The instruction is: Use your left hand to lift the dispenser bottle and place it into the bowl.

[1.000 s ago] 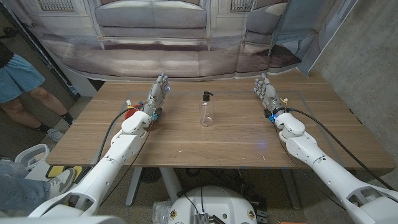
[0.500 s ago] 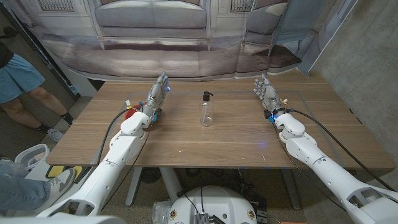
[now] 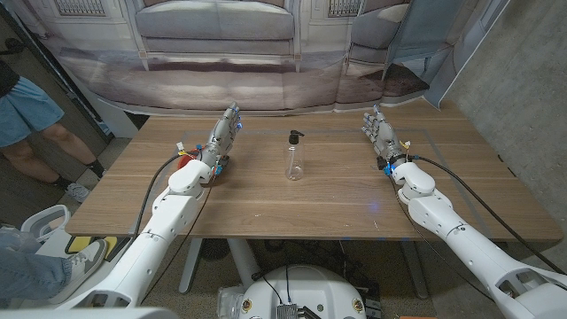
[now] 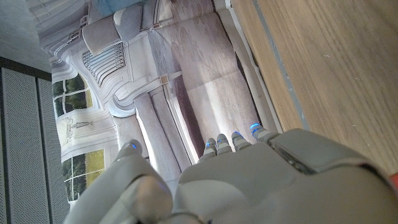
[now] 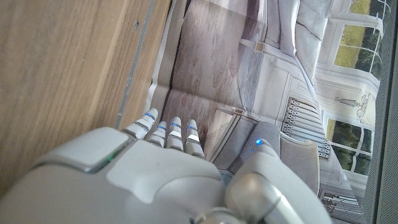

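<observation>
A clear dispenser bottle [image 3: 294, 157] with a black pump top stands upright near the middle of the wooden table [image 3: 337, 190]. My left hand [image 3: 224, 137] hovers edge-on above the table to the bottle's left, a good gap away, fingers straight and apart, holding nothing. My right hand [image 3: 379, 134] hovers the same way on the bottle's right, also holding nothing. The left wrist view looks along the palm side of my left hand [image 4: 249, 180] toward the table's far edge. The right wrist view looks over my right hand [image 5: 161, 174] likewise.
A printed backdrop of a sofa and a room [image 3: 221, 44] hangs behind the table. A person's legs [image 3: 40, 133] stand off the table's left side. Cables run along both forearms.
</observation>
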Robot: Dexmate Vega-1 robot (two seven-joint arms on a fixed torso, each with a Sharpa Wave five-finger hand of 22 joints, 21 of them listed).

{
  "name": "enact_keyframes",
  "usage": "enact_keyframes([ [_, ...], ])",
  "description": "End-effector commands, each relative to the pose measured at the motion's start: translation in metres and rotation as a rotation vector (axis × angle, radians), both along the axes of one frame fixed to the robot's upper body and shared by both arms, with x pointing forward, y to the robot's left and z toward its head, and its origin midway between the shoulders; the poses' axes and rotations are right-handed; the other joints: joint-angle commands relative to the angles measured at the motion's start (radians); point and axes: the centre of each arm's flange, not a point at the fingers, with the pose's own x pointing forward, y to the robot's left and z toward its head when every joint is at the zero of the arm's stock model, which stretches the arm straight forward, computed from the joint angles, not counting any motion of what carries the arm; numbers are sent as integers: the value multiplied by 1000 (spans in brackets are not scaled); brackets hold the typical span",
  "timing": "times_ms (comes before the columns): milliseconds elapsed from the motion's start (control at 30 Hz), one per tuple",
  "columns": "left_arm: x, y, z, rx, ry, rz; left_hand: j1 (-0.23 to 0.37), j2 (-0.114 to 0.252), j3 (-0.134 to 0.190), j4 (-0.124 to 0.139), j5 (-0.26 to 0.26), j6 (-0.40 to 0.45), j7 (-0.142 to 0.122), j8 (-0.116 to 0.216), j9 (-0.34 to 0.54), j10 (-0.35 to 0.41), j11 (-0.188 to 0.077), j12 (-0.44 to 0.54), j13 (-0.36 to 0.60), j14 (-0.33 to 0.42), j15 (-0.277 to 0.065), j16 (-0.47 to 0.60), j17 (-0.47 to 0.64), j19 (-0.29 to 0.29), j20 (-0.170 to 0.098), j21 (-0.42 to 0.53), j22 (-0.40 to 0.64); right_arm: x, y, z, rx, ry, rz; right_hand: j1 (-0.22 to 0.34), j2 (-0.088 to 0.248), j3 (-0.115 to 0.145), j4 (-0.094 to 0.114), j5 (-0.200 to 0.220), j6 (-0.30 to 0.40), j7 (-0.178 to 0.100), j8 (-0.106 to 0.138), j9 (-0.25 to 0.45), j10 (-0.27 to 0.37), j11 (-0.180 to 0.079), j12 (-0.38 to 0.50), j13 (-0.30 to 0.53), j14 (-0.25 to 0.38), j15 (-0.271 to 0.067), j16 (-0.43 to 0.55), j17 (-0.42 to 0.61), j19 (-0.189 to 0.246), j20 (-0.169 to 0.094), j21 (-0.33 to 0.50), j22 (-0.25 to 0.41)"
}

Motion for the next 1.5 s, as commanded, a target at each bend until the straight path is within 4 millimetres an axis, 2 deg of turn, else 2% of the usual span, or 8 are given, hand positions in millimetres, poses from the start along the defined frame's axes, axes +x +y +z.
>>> enact_keyframes([
  [33,-6,-3,6,28,-36,-12,13,3,3,-9,6,7,-7,7,5,4,-1,9,3,-3,-4,9,2,-4,-10,-2,6,0,-2,6,-3,-18,-2,10,3,-1,-7,5,11,-1,7,2,8,4,1,5,7,-2,0,5,9,-23,-1,4],
  [267,-12,-9,9,73,-69,25,16,5,3,-10,6,7,-8,7,5,7,-4,10,2,-1,-5,9,2,-4,-8,-2,6,-1,-2,10,3,-32,-7,11,5,-1,-8,5,13,0,7,2,6,3,0,5,6,-3,-2,5,9,-24,-2,4],
  [833,-15,-10,5,65,-106,-9,27,8,2,-16,8,10,-12,7,5,11,-6,10,2,2,-4,9,2,0,1,-4,6,1,5,16,8,-43,-17,16,11,0,-13,5,21,-1,9,2,12,2,-1,5,11,-4,-2,6,13,-25,-2,5],
  [1067,-15,-10,5,62,-135,-13,35,9,3,-20,8,11,-16,7,5,16,-13,12,3,4,-6,9,1,2,8,-4,6,1,6,20,3,-47,-17,17,12,-1,-14,5,21,-2,9,2,13,2,-1,6,13,-3,-2,6,13,-26,-2,5],
  [1200,-13,-11,4,58,-145,-13,43,7,2,-25,9,19,-25,9,5,20,-12,13,3,13,-6,11,1,6,9,-3,6,2,7,20,-1,-47,-17,18,12,-1,-15,5,22,-2,9,2,15,1,-1,6,13,-2,-2,6,13,-25,-3,5],
  [1500,-17,-17,1,74,-150,-19,58,4,2,-35,10,29,-25,12,5,28,-11,15,3,20,-6,12,1,13,11,-3,6,2,8,24,1,-51,-16,19,13,-2,-16,4,24,-3,9,2,16,2,-2,6,14,-3,-3,6,13,-25,-3,5],
])
